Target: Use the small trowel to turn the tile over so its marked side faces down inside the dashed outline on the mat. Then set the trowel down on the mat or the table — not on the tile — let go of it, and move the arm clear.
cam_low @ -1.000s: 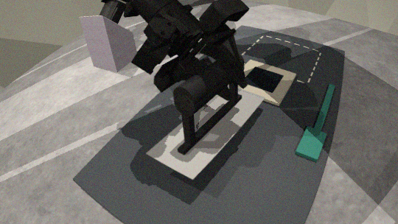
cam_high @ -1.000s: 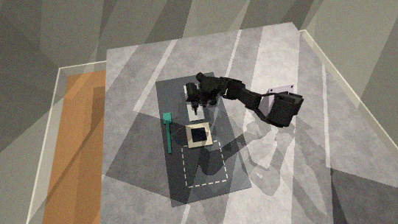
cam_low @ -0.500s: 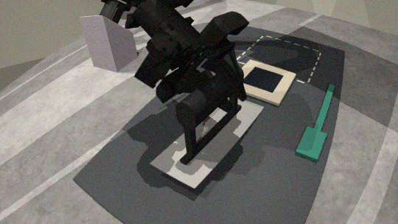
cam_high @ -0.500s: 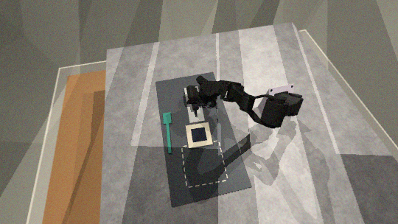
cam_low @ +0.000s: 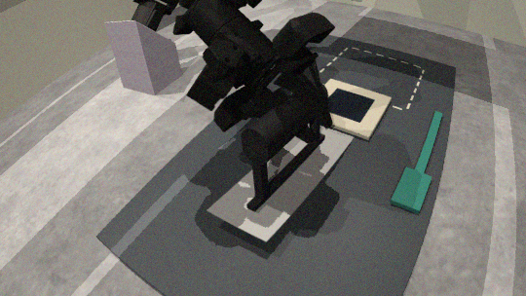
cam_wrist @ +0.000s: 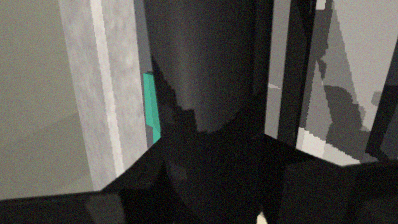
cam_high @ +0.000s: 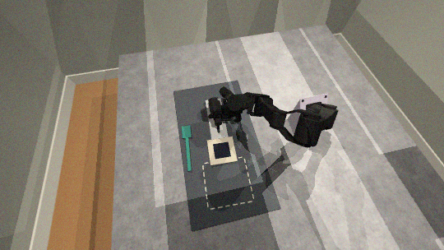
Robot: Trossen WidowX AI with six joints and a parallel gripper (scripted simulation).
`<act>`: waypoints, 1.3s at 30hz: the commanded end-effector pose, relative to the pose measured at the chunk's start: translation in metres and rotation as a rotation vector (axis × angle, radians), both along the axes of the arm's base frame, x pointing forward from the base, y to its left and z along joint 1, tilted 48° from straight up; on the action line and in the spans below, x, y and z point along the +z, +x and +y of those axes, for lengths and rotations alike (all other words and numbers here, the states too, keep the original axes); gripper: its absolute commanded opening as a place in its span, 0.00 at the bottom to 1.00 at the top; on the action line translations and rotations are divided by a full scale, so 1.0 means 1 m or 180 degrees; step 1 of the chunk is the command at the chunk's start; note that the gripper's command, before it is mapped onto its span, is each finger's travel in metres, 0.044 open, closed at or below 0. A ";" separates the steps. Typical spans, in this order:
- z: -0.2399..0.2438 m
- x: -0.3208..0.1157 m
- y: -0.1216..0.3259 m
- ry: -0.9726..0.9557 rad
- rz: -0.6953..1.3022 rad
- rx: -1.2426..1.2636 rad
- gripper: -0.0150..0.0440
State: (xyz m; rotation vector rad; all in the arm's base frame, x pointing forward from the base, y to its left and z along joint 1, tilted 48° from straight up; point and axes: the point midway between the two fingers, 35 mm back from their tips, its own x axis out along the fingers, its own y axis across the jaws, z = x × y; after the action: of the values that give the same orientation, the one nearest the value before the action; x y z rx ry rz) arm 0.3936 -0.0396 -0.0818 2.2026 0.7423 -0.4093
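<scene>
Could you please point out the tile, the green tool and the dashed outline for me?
Tile (cam_high: 222, 150) (cam_low: 352, 104): top and exterior views, its dark centre square.
Green tool (cam_high: 187, 131) (cam_low: 411, 189) (cam_wrist: 150, 102): top and exterior, its wide end; wrist, a sliver.
Dashed outline (cam_high: 212, 208) (cam_low: 423, 71): top and exterior, one corner.

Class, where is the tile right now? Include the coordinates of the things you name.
In the top view, the tile (cam_high: 211, 152) (cam_low: 380, 109) lies on the mat (cam_high: 197, 219) (cam_low: 370, 253), right of the green tool (cam_high: 188, 154) (cam_low: 430, 141), just overlapping the dashed outline's upper edge.
</scene>
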 end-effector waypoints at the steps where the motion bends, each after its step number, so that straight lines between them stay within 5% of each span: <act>1: 0.004 0.006 0.001 -0.0005 -0.0009 0.0002 0.25; 39: 0.009 0.050 0.001 0.0331 -0.0031 -0.0005 0.25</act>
State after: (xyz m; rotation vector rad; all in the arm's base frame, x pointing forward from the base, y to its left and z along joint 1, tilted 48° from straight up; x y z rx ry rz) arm 0.3894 -0.0218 -0.0446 2.2985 0.7995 -0.3903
